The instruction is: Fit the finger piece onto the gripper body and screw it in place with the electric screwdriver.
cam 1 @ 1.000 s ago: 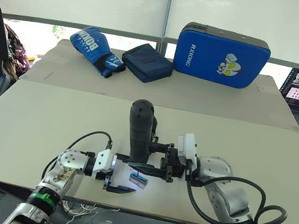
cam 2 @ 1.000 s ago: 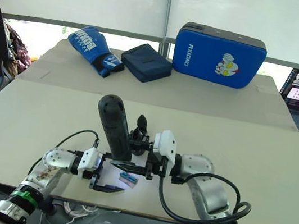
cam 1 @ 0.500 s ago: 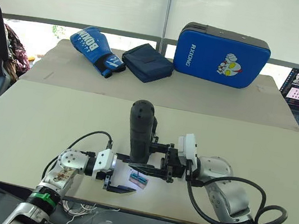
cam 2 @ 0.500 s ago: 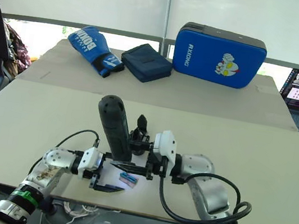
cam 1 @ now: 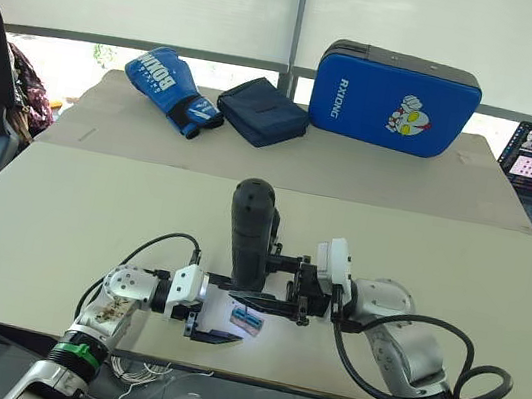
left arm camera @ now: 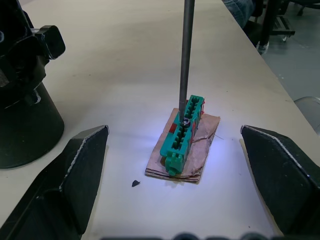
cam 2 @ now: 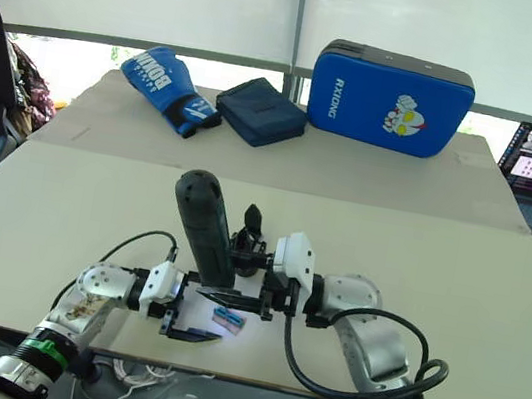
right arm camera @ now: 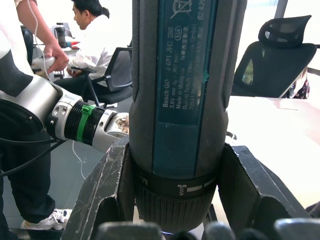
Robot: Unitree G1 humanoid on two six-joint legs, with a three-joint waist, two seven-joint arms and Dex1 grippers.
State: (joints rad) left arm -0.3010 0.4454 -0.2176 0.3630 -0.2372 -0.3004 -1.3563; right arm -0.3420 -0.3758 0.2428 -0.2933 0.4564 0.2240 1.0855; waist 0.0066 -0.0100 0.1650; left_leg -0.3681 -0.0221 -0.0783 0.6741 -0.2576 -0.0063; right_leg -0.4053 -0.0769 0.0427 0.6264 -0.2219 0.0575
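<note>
Right tool [right arm camera: 176, 220] clamps the electric screwdriver [cam 1: 252, 233]; left tool [left arm camera: 175, 187] gapes (unbraced), so the green-topped block [left arm camera: 182, 134] could skid.

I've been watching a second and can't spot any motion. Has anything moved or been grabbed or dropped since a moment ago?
Nothing visibly changed. The right gripper still clamps the electric screwdriver upright, its bit resting on the green-topped block, and the left gripper stays open around that block.

Electric screwdriver [right arm camera: 185, 100]: you see its dark body upright, a printed label facing you.
Fingers [right arm camera: 107, 195]: your right pair presses its lower barrel from both sides.
Left arm [right arm camera: 65, 117]: beside it, green-ringed wrist.
Background: seated person [right arm camera: 97, 35], office chairs [right arm camera: 280, 55].
</note>
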